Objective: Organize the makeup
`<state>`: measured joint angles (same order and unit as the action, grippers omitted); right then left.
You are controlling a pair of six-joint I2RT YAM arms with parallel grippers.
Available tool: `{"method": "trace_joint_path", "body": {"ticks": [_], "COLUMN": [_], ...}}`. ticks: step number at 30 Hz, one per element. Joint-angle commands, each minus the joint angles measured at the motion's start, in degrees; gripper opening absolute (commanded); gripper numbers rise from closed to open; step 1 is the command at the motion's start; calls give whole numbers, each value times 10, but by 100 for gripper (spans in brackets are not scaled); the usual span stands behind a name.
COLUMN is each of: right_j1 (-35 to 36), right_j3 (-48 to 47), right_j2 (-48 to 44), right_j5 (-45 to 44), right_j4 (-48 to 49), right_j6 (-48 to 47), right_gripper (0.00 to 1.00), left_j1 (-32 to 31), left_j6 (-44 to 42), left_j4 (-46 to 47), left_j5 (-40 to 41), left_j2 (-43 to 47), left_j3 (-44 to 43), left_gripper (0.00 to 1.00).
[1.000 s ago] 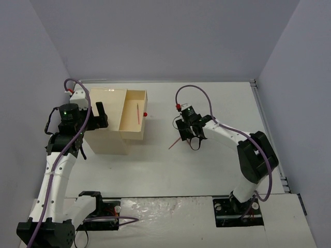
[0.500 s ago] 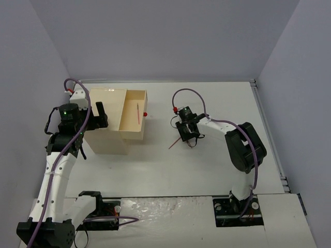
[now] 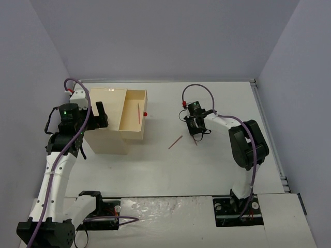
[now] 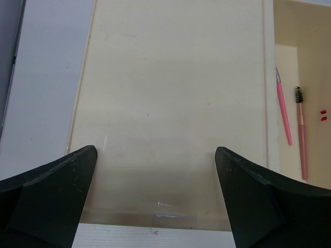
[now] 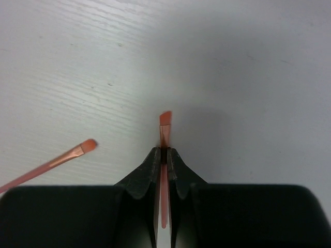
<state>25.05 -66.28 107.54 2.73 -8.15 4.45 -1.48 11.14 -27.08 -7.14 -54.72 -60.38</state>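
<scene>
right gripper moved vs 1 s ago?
Yes. The right gripper shifted rightward in the top view, farther from the cream box, shut on a thin pink brush.

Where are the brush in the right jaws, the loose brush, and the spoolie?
held brush point(image 5: 165, 119): right wrist view, orange tip.
loose brush point(image 5: 57, 161): right wrist view, handle.
spoolie point(image 4: 301, 139): left wrist view, pink handle.

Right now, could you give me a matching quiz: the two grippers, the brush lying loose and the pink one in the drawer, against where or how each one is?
Things:
1. left gripper
2. right gripper
3. loose brush
4. pink spoolie

States:
A. lying in the open drawer
B. shut on a thin orange brush
C. lying on the white table
D. open over the cream box

Pairs: 1-D, 2-B, 3-C, 4-A.
</scene>
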Motion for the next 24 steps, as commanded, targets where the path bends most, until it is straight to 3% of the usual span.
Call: {"method": "trace_joint_path", "body": {"ticks": [1, 11, 18, 24], "right_j1": [-8, 81, 135, 176], "right_j3": [0, -134, -198, -253], "right_j2": [-64, -185, -157, -86], "right_j5": [-12, 9, 66, 88], "right_j4": [-30, 38, 209, 283], "right_j6": [13, 105, 227, 285], "right_gripper": [0, 0, 0, 0], "left_j1": [2, 2, 2, 2], "left_j6": [8, 8, 8, 6], "left_j4": [30, 31, 30, 30], "left_j5": [-4, -2, 0, 1], "left_j2": [-2, 0, 0, 1], "left_j3": [-16, -15, -14, -14], "left_gripper": [97, 97, 97, 97]}}
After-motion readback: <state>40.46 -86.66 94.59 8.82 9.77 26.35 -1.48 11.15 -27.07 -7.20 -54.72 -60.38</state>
